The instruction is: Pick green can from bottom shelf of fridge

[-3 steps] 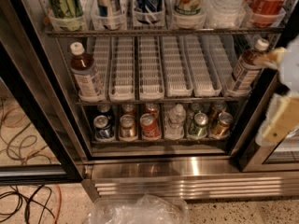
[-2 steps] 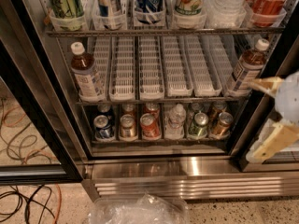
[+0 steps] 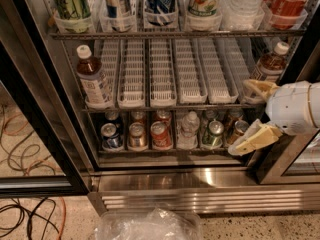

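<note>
While the jaws are hanging wide open w/ nothing in them at the right of the frame, approx mid-height, the green can (image 3: 214, 134) is standing to their left and slightly lower. It is sitting on the bottom desk (image 3: 150, 152) of the fridge (image 3: 175, 180), lower centre-right of the frame, in the front row. Its long axis is running upright, w/ the silver top and tab facing up.

The upper finger (image 3: 260, 88) is pointing left at the level of the middle rack. The lower finger (image 3: 252, 141) is reaching down-left, its tip sitting level w/ the can row. The gap btw them is opening leftward, toward the racks. There's only one arm, so no choice of side.

A bronze can (image 3: 237, 130) is standing in the lane btw the green can and the lower finger, just beside that fingertip. A clear bottle (image 3: 187, 129) is crowding the green can's other side. So the coming move is probably turning on going left past the bronze can and in, w/out clipping either neighbour.

Cf. 1.0 s ago: the jaws were sitting higher, against the right edge, by the brown bottle (image 3: 272, 64). By 0.7 s ago they were lower. Now they are sitting further left and lower again, while the cans are staying put.
</note>
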### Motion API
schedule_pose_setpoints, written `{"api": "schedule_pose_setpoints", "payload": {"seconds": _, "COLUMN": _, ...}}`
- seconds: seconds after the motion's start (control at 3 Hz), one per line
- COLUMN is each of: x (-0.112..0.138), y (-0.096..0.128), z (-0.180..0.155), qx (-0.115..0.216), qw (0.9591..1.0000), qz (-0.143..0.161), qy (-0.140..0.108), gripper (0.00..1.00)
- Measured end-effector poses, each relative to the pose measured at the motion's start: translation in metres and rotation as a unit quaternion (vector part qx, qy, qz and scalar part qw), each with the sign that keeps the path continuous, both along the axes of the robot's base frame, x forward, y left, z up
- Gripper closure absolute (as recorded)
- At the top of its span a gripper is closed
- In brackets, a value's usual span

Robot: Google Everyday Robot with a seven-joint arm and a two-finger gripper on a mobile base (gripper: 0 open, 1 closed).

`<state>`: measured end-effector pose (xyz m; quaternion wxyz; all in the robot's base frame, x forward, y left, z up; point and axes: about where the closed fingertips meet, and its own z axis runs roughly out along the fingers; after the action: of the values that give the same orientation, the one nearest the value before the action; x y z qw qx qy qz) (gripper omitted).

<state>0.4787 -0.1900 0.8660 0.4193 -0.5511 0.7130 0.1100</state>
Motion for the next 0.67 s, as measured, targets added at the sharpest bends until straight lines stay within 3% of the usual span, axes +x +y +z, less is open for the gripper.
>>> {"api": "schedule_pose_setpoints", "payload": {"seconds": 0.33, "x": -0.0004, "y": -0.0006, "z": 0.0008, "qx": 0.0, "qw": 1.0, "qz": -0.001, "qy": 0.0, "gripper": 0.0}}
{"api": "schedule_pose_setpoints", "payload": {"seconds": 0.67, "x": 0.005, "y": 0.0053, "z": -0.001, "qx": 0.048, "qw": 0.9985, "qz": -0.025, "qy": -0.014, "gripper": 0.0}}
